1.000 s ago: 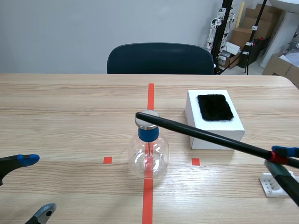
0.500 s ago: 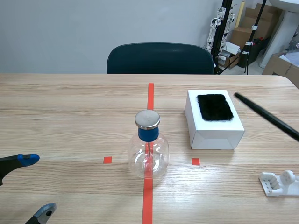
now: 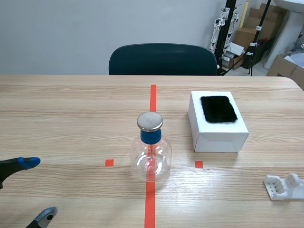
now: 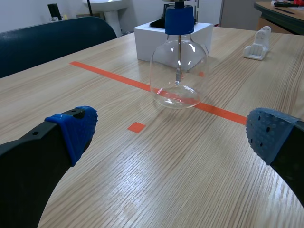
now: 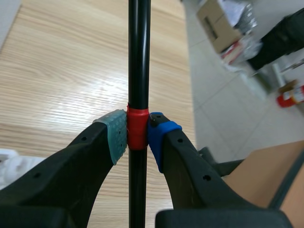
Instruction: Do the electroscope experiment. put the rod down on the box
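While the right hand [image 5: 137, 135] clamps the black rod [image 5: 139, 47] at its red band [image 5: 137, 124], over the tabletop's [image 5: 57, 71] edge and outside the scene view, the left hand [image 3: 37, 190] hangs low, fingers spread wide, the flask [image 3: 151, 159] ahead of it; the white box [image 3: 218, 130] with its black pad [image 3: 218, 109] stands beside the flask.
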Robot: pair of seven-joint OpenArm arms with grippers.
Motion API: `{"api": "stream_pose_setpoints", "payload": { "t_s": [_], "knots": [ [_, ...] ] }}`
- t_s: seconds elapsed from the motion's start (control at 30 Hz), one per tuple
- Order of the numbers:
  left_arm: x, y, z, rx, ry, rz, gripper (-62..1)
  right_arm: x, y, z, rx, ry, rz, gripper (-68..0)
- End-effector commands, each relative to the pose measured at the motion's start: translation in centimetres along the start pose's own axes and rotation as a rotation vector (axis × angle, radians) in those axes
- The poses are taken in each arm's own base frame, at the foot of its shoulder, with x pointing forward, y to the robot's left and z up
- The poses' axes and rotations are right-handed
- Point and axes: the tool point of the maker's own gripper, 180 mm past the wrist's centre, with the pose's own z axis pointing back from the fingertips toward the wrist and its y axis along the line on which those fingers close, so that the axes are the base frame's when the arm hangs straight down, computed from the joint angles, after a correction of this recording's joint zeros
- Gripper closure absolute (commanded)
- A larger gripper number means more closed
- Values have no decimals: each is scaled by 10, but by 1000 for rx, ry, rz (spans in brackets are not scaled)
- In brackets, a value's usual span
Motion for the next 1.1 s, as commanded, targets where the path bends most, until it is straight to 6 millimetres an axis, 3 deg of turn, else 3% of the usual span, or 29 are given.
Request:
{"api": "stream_pose_setpoints", "payload": {
  "t_s": [0.0, 0.3, 0.47, 0.83, 1.07],
  "knots": [
    [15, 5, -1, 3, -61, -22, -623, 17, 2, -5, 8, -28, -18, -53],
    [15, 5, -1, 3, -61, -21, -623, 20, 27, -24, 84, 75, -220, -53],
    [15, 5, -1, 3, -61, -21, -623, 22, 38, -31, 114, 129, -228, -53],
    [15, 5, -1, 3, -61, -21, -623, 26, 36, -49, 122, 264, -293, -53],
    [15, 5, -1, 3, -61, -21, -623, 12, 46, -69, 125, 336, -348, -53]
  ]
}}
